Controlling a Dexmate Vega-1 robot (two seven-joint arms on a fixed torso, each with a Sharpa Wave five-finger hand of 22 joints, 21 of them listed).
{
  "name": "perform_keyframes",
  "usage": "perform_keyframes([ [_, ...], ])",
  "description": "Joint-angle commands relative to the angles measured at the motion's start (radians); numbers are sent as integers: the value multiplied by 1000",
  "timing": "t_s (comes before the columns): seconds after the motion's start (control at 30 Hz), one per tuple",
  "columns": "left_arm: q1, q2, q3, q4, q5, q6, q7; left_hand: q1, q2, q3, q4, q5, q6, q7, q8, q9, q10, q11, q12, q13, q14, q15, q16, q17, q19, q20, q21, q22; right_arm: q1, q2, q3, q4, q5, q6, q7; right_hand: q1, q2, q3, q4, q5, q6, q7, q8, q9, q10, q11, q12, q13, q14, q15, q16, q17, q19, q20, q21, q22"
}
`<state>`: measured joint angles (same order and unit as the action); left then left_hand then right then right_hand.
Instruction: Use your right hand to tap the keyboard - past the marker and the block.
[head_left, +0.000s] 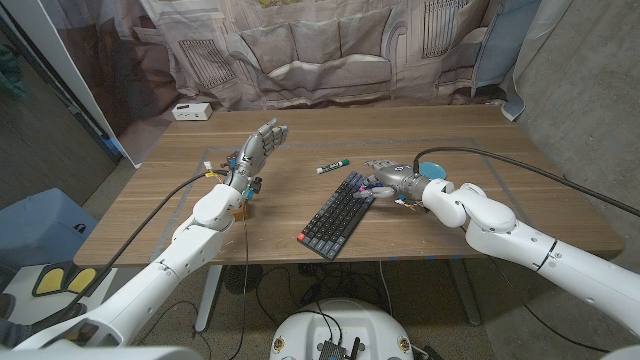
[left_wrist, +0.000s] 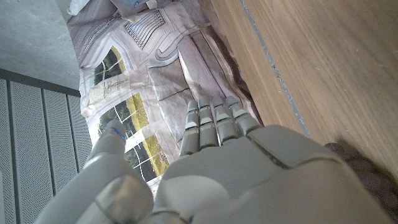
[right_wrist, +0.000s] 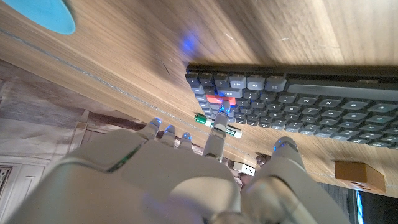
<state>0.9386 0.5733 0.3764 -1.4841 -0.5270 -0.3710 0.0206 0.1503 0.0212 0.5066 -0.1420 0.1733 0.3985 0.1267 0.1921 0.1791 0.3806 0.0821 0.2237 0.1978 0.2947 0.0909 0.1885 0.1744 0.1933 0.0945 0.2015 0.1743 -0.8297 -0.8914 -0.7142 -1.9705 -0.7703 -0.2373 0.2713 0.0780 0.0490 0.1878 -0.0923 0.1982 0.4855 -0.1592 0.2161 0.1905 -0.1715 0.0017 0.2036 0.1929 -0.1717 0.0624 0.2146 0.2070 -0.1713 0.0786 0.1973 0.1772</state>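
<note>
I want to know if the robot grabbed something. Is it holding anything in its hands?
No, nothing is held. The right hand pokes one finger at the keyboard; the left hand is raised, fingers apart.

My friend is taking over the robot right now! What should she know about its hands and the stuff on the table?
Right hand: over the keyboard's far end, one finger reaching down to the keys, holding nothing.
Left hand: raised above the table's left side, fingers apart, empty.
Marker: just beyond the keyboard. Block: near the left arm.
Done: the reach.
Left: whether a key is pressed cannot be told; finish the tap, then pull back.
</note>
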Motion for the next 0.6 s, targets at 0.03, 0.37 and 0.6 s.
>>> perform_keyframes([
  [0.03,0,-3,2,9,-2,-9,-5,4,11,7,2,-1,8,0,0,3,8,1,-3,1,8,2,0,3,3,3,-3,4,-9,1,11,-17,-4,-6,-14,1,5,3,-1,-2,-7,0,-3,4,-56,-1,4,4,-194,1,5,5,-160,-1,2,3],
  [0.37,2,2,1,7,-2,-6,-7,4,12,8,2,-1,9,1,0,3,11,1,-3,2,8,0,0,3,3,2,-3,4,-16,-2,20,-33,-5,-7,-21,3,6,4,-2,-2,-17,0,-8,4,-54,-1,4,4,-187,1,7,4,-150,-1,6,3],
  [0.6,2,4,-1,3,-1,-3,-3,4,12,8,2,-1,9,0,-1,3,8,2,-4,2,7,2,-1,3,3,2,-3,4,-23,-7,31,-50,-11,-8,-32,4,6,4,-3,-1,-17,1,-9,4,-53,-2,4,4,-183,1,8,4,-145,-1,8,3],
])
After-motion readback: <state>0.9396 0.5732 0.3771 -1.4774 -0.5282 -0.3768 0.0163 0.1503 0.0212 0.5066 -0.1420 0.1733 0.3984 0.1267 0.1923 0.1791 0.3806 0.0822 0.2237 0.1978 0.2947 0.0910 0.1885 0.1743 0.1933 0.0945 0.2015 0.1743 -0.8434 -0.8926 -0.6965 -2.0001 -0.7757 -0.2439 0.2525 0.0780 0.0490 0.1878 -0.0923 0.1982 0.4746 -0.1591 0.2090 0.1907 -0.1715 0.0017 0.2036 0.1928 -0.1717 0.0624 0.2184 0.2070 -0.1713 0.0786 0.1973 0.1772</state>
